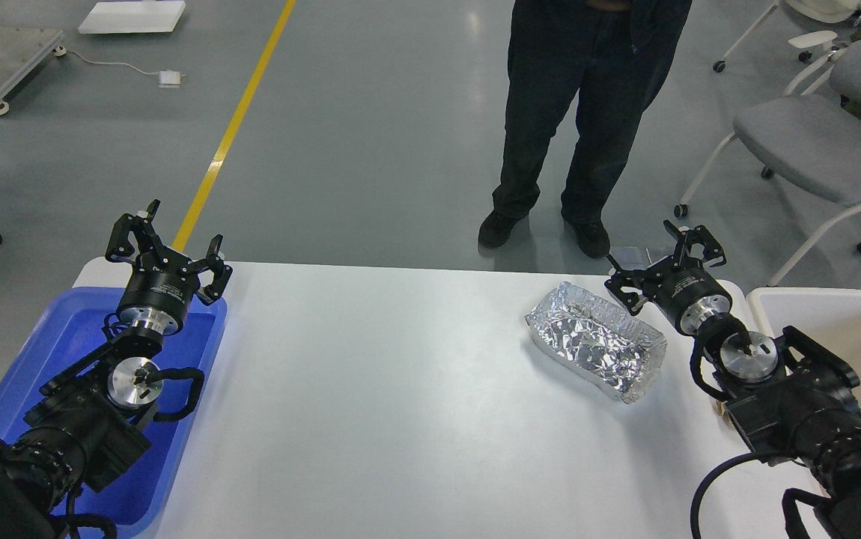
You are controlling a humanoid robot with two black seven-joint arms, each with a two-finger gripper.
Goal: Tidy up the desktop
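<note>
Mostly bare desktop (400,389) | matte white, rounded corners | foil tray (595,340) right

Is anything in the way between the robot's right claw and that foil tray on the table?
Nothing visible. The right gripper is open just beyond the foil tray's far right corner, with only bare white desktop around the tray.

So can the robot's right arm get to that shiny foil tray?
Probably yes. The right gripper is open and hangs just beside the foil tray, which shares the desktop with a blue bin. Nothing lies between them.
</note>
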